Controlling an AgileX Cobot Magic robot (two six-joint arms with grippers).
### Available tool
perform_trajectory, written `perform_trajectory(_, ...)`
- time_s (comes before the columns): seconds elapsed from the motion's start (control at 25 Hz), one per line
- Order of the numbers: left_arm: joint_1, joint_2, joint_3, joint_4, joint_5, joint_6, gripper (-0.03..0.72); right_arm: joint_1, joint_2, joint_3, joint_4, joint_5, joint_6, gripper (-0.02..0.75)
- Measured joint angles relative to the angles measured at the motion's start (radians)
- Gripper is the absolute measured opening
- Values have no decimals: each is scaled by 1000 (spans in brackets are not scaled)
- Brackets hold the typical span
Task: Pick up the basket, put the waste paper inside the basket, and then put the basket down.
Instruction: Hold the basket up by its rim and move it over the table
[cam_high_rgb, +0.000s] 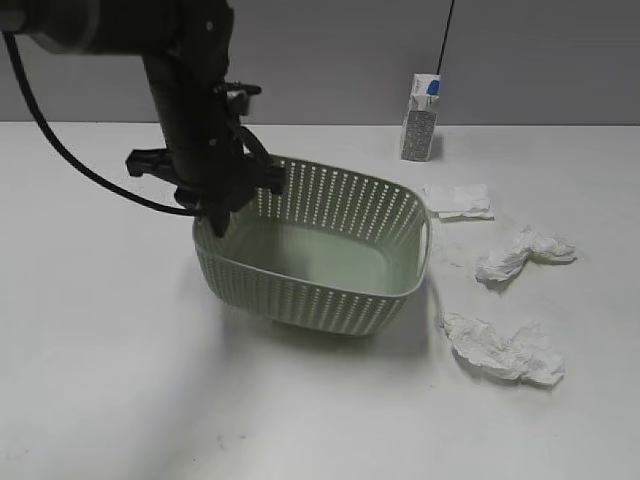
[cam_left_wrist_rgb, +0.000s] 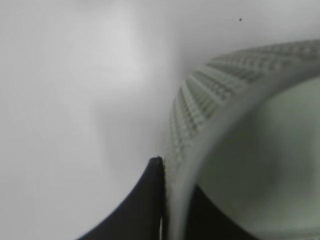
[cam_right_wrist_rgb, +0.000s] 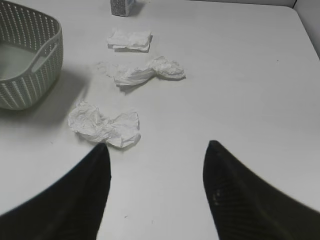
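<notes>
Nearest the exterior camera, one crumpled piece of waste paper (cam_high_rgb: 503, 349) lies on the surface (cam_high_rgb: 120, 380), just right of the basket's front corner. Second crumpled piece (cam_high_rgb: 524, 253) sits right of the basket, further back; third, flatter folded piece (cam_high_rgb: 458, 200) just beyond the basket's right rear corner. Small carton (cam_high_rgb: 421, 117) stands upright behind the basket, well apart, not part of the job.

Basket (cam_high_rgb: 330, 250) appears raised and tilted, left side higher, shadow under it — likely lifted so paper can be dropped in. Inside looks empty; no paper in it yet.

Left hand (cam_high_rgb: 222, 205) is clenched on the basket's left rim; in the left wrist view one finger (cam_left_wrist_rgb: 145, 200) is pressed against the outside of the wall, the other dark shape inside.

Right hand (cam_right_wrist_rgb: 157, 150) is released, fingers spread wide, holding nothing, hovering over the surface just right of the nearest paper (cam_right_wrist_rgb: 105, 125) — probably lined up to grab it first.
</notes>
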Motion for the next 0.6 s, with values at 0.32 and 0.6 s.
perform_trajectory(0.32, -1, -104, 0, 154, 52, -55, 0, 0, 31, -39, 60, -227, 5, 446)
perform_trajectory(0.6, -1, -105, 0, 232, 64, -84, 0, 0, 398, -75, 74, -327, 10, 446)
